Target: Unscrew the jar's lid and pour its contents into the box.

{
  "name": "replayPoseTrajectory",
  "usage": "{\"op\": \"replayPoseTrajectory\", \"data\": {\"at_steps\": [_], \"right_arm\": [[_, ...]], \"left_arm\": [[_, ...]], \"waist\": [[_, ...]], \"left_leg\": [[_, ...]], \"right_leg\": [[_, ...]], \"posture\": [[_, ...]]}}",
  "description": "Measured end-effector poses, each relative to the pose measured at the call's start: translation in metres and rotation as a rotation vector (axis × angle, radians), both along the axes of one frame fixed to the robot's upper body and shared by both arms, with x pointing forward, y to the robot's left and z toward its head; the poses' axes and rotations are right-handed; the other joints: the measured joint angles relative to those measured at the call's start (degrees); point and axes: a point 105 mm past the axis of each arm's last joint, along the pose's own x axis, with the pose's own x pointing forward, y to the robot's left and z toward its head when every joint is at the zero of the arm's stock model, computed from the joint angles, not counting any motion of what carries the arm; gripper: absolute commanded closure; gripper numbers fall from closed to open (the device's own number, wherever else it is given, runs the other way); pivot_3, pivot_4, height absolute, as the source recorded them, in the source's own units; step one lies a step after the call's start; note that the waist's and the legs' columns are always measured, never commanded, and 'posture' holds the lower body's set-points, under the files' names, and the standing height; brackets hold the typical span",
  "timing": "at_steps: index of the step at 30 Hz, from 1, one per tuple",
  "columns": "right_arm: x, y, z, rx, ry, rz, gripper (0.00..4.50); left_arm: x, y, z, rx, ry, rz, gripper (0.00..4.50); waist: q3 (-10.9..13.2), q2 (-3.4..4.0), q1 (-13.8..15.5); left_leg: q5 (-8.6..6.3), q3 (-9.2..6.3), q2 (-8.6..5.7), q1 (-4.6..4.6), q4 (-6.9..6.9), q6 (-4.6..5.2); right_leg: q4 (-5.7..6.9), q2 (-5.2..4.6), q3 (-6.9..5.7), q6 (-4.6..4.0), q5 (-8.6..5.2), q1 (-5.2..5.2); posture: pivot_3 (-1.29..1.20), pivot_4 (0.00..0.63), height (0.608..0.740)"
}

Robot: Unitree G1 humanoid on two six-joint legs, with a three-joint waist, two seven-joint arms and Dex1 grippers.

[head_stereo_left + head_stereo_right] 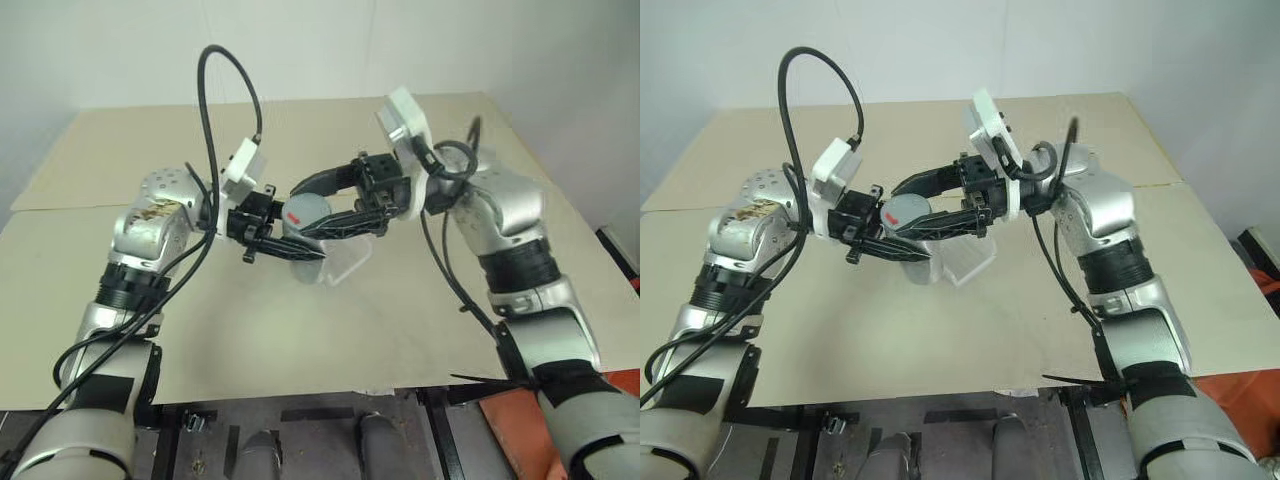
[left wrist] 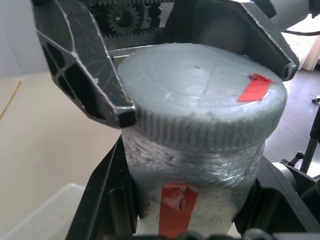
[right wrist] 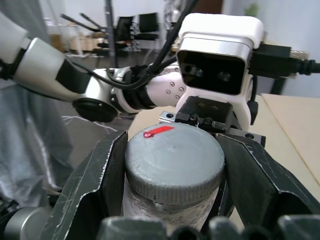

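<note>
**Desk:** What's closest in shot?

**Operator:** The lid [image 3: 174, 167], grey with a red mark, still on the jar [image 2: 192, 200]; I have the right gripper [image 1: 312, 212] clenched around that cap, fingers either side of its rim; my left gripper [image 1: 290, 243] is clamped on the jar's body below.

**Desk:** And the box?

**Operator:** The box [image 1: 345, 262] sits on the table [image 1: 120, 150] just below the jar, which is held above the surface.

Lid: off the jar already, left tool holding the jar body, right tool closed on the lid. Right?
Not off. The lid is still seated on the jar, as the left wrist view shows. Left tool does hold the jar body; right tool is closed on the lid.
</note>
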Motion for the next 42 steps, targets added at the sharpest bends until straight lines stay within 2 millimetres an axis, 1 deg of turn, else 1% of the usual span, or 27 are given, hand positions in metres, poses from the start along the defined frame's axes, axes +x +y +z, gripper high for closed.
{"op": "replayPoseTrajectory", "data": {"at_steps": [1,3,4,6,8,11,13,14,19,22,24,29,31,36,42], "right_arm": [[0.002,0.001,-0.001,-0.003,-0.01,0.005,0.85],[0.006,0.005,-0.003,-0.01,-0.019,-0.006,0.22],[0.008,0.006,-0.005,-0.015,-0.024,-0.017,0.02],[0.01,0.005,-0.004,-0.016,-0.035,-0.038,0.02],[0.01,0.001,-0.003,-0.001,-0.057,-0.088,0.02],[0.013,-0.02,-0.009,0.001,-0.051,-0.217,0.02],[0.013,-0.03,-0.011,0.003,-0.038,-0.296,0.02],[0.01,-0.032,-0.011,0.005,-0.04,-0.318,0.02],[-0.006,-0.026,-0.009,0.024,-0.05,-0.436,0.02],[-0.014,-0.016,-0.007,0.044,-0.036,-0.489,0.02],[-0.015,-0.011,-0.005,0.053,-0.032,-0.522,0.02],[-0.006,0.005,0.0,0.075,-0.017,-0.629,0.02],[-0.001,0.008,-0.003,0.065,-0.011,-0.658,0.02],[0.01,0.008,-0.009,0.048,0.018,-0.703,0.02],[0.012,0.008,-0.01,0.044,0.022,-0.692,0.02]], "left_arm": [[0.0,0.001,-0.002,-0.005,0.017,0.005,2.55],[0.0,0.001,-0.005,-0.012,0.033,0.011,2.55],[0.0,0.001,-0.005,-0.014,0.032,0.011,2.55],[0.001,0.001,-0.004,-0.018,0.023,0.027,2.55],[0.004,0.001,-0.003,-0.027,0.012,0.057,2.55],[0.011,0.006,-0.001,-0.048,-0.008,0.104,2.55],[0.018,0.011,-0.002,-0.048,-0.017,0.149,2.55],[0.022,0.014,-0.004,-0.045,-0.019,0.174,2.55],[0.036,0.015,-0.011,-0.046,-0.021,0.237,2.55],[0.037,0.012,-0.011,-0.051,-0.027,0.23,2.55],[0.037,0.009,-0.009,-0.051,-0.039,0.219,2.55],[0.036,0.001,-0.01,-0.049,-0.038,0.189,2.55],[0.036,0.001,-0.01,-0.046,-0.037,0.185,2.55],[0.034,0.0,-0.008,-0.044,-0.045,0.176,2.55],[0.034,0.002,-0.008,-0.04,-0.048,0.187,2.55]], "waist": [[0.0,0.0,-0.12],[0.0,0.0,-0.22],[0.01,0.01,-0.21],[0.01,0.01,-0.19],[0.01,0.01,-0.11],[0.01,0.01,0.36],[0.01,0.01,0.59],[0.01,0.02,0.46],[0.01,0.02,0.61],[0.01,0.02,0.72],[0.01,0.02,0.72],[0.01,0.02,0.71],[0.01,0.02,0.7],[0.01,0.02,0.68],[0.01,0.02,0.65]], "left_leg": [[0.07,0.0,0.0,0.0,0.0,-0.13],[0.17,-0.02,0.0,-0.03,0.0,-0.3],[0.17,-0.03,-0.01,-0.05,0.0,-0.31],[0.17,-0.04,-0.01,-0.05,0.0,-0.31],[0.18,-0.06,-0.01,-0.05,0.0,-0.32],[0.16,-0.05,-0.02,-0.05,0.01,-0.29],[0.15,-0.05,-0.02,-0.04,0.0,-0.26],[0.14,-0.04,-0.02,-0.03,0.0,-0.25],[0.08,-0.05,-0.04,-0.05,0.01,-0.15],[0.07,-0.06,-0.03,-0.06,0.01,-0.13],[0.07,-0.06,-0.04,-0.06,0.01,-0.13],[0.07,-0.07,-0.04,-0.05,0.0,-0.12],[0.07,-0.06,-0.04,-0.05,0.0,-0.12],[0.07,-0.06,-0.04,-0.04,0.0,-0.12],[0.07,-0.07,-0.03,-0.04,-0.01,-0.12]], "right_leg": [[0.06,0.0,0.0,0.0,0.0,0.0],[0.11,0.0,-0.01,0.0,0.0,0.0],[0.11,0.0,-0.01,0.0,0.0,-0.01],[0.11,0.0,-0.01,0.0,0.0,-0.02],[0.13,0.0,-0.02,0.0,0.0,-0.01],[0.14,-0.02,-0.03,0.0,0.0,0.0],[0.18,-0.01,-0.02,0.0,0.0,-0.03],[0.21,0.0,-0.01,-0.01,-0.01,-0.05],[0.28,-0.02,0.0,-0.02,-0.01,-0.06],[0.28,-0.01,0.0,-0.02,-0.01,-0.07],[0.28,-0.01,0.0,-0.02,-0.01,-0.06],[0.31,-0.01,0.0,-0.02,-0.01,-0.07],[0.29,-0.01,0.0,-0.02,-0.01,-0.06],[0.31,-0.01,0.0,-0.02,-0.01,-0.07],[0.31,-0.01,0.0,-0.02,-0.02,-0.08]], "posture": [[0.0,0.15,0.74],[0.0,0.15,0.74],[0.0,0.15,0.74],[0.0,0.15,0.74],[0.0,0.15,0.74],[0.0,0.15,0.74],[0.0,0.15,0.74],[0.0,0.15,0.74],[0.0,0.15,0.74],[0.0,0.15,0.74],[0.0,0.15,0.74],[0.0,0.15,0.74],[0.0,0.15,0.74],[0.0,0.15,0.74],[0.0,0.15,0.74]]}}
